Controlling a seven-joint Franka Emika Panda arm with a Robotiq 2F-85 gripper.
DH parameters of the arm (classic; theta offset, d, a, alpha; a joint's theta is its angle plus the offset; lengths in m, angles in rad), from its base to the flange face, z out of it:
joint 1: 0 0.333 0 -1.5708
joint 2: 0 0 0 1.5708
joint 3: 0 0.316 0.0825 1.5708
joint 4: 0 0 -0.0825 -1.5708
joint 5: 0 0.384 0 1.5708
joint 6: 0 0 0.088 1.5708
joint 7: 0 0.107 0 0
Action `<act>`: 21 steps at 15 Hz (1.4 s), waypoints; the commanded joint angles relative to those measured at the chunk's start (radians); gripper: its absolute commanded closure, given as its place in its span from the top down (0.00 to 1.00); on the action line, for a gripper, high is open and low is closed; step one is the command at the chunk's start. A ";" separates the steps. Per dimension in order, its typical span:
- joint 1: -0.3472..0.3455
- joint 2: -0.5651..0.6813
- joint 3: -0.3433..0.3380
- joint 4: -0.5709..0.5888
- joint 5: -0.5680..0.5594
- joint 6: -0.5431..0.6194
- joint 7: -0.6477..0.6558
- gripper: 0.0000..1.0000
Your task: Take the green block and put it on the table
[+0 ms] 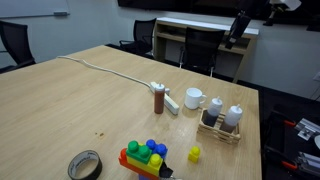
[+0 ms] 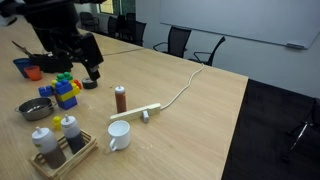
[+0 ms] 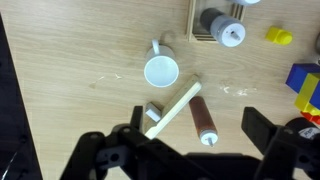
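Note:
The green block (image 1: 143, 160) sits in a stack of toy blocks with red, yellow and blue pieces at the near end of the table (image 1: 90, 110). The stack also shows in an exterior view, with green at its top (image 2: 63, 79). My gripper (image 1: 234, 34) hangs high above the table, open and empty, far from the blocks; it also shows in an exterior view (image 2: 90, 66). In the wrist view the open fingers (image 3: 197, 130) frame a brown bottle (image 3: 204, 120) far below. Only blue (image 3: 303, 78), yellow and red edges of the stack show there; the green block is not visible.
A white mug (image 3: 161, 72), a white power strip (image 3: 172, 110) with its cable, a wooden rack with shakers (image 1: 222, 120), a loose yellow block (image 1: 194, 154), a tape roll (image 1: 85, 165), a metal bowl (image 2: 36, 108) and an orange cup (image 2: 33, 72) are on the table.

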 commanded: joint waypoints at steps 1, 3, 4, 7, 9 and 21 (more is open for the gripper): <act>0.048 0.069 0.035 0.019 0.058 0.048 -0.032 1.00; 0.086 0.138 0.065 0.044 0.091 0.078 -0.041 1.00; 0.102 0.174 0.082 0.058 0.106 0.101 -0.043 1.00; 0.134 0.279 0.126 0.116 0.162 0.170 -0.057 1.00; 0.143 0.346 0.155 0.165 0.207 0.202 -0.072 1.00; 0.133 0.410 0.216 0.197 0.215 0.229 -0.051 1.00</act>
